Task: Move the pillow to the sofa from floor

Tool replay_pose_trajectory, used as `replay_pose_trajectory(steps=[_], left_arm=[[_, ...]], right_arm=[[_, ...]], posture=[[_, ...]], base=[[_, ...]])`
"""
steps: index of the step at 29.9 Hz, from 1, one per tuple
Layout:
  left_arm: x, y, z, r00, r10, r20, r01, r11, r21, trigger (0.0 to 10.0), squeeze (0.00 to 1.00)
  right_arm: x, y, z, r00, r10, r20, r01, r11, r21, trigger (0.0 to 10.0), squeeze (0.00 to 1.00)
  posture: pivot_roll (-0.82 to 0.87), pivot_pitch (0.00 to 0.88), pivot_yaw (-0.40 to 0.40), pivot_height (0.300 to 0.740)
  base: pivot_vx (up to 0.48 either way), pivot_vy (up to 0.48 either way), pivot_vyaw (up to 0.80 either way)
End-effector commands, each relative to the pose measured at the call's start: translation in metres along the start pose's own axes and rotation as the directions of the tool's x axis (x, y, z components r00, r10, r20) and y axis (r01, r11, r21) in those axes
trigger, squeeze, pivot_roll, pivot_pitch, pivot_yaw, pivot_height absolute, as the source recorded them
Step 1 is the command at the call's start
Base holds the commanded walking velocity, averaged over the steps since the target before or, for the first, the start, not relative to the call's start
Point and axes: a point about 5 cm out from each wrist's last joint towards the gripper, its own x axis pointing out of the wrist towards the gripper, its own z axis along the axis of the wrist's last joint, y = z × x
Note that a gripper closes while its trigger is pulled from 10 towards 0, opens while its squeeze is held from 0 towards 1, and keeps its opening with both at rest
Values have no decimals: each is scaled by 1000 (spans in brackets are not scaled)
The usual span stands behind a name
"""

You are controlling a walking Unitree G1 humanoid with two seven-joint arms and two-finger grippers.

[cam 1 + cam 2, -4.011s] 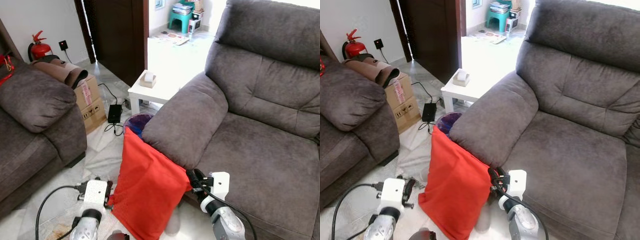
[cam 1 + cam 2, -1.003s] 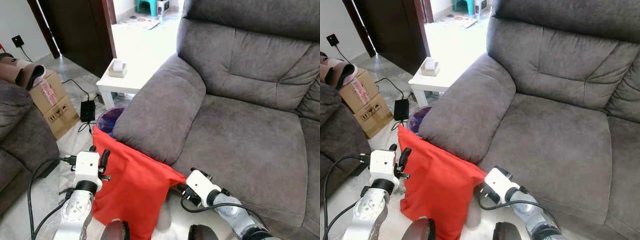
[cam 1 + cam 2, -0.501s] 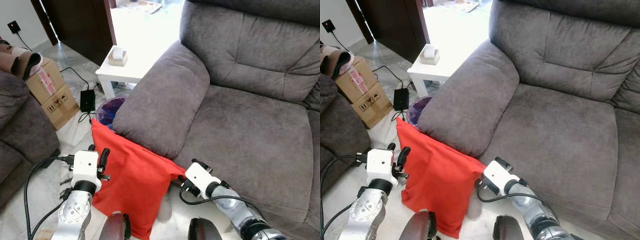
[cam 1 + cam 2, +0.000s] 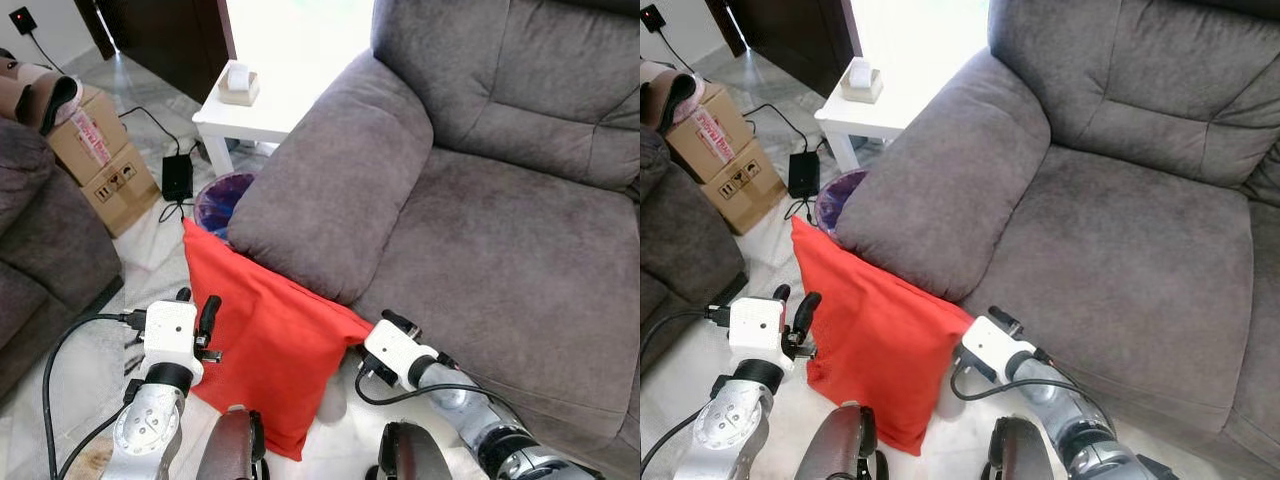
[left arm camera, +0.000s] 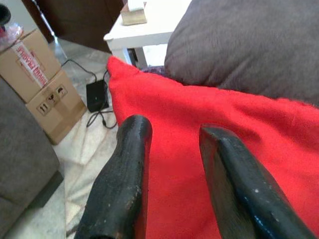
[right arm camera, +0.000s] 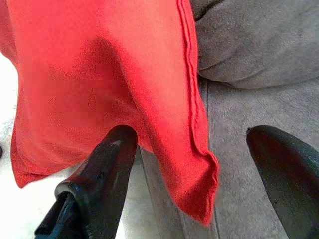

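Leaning in over the last second has brought the sofa (image 4: pixel 500 230) and red pillow (image 4: pixel 270 350) closer, so I'm placed to grasp. Pillow stands on the floor (image 4: pixel 160 255) against the armrest; my left fingers (image 5: pixel 124 169) and right fingers (image 6: pixel 104 169), both spread and empty, flank it.

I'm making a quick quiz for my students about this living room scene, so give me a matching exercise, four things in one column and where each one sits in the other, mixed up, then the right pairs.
Things:
1. red pillow
2. tissue box
3. cardboard box
4. black power adapter

Places:
A. on the white side table
B. on the floor, cable attached, beside the cardboard box
C. standing on the floor, leaning against the sofa armrest
D. on the floor next to the second sofa

Pairs: 1-C, 2-A, 3-D, 4-B
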Motion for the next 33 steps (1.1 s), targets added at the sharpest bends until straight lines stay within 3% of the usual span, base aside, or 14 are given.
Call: replay_pose_trajectory(steps=[1, 7, 8, 17, 33], left_arm=[[-5, 3, -2, 1000, 12, -25, -12, 1000, -6, 10000, 0], [-6, 1, 0, 1000, 11, -27, -11, 1000, -9, 10000, 0], [-6, 0, 1, 1000, 7, -28, -8, 1000, -9, 10000, 0], [-3, -3, 6, 1000, 0, -18, 0, 1000, -15, 10000, 0], [0, -10, 7, 1000, -24, -21, 23, 999, -28, 10000, 0]], right_arm=[[0, 9, -3, 1000, 20, -18, -20, 1000, 5, 10000, 0], [1, 12, 2, 1000, 7, 15, -8, 999, 31, 10000, 0], [1, 13, 2, 1000, 1, 15, -2, 1000, 26, 0, 0], [0, 6, 3, 998, -53, 45, 51, 998, 46, 0, 0], [1, 8, 5, 998, -42, 51, 40, 999, 29, 0, 0]], posture=[[181, 342, 20, 618], [183, 342, 27, 618], [186, 342, 29, 618], [186, 336, 27, 618], [177, 331, 27, 618]], base=[[0, 0, 0], [0, 0, 0], [0, 0, 0], [0, 0, 0], [0, 0, 0]])
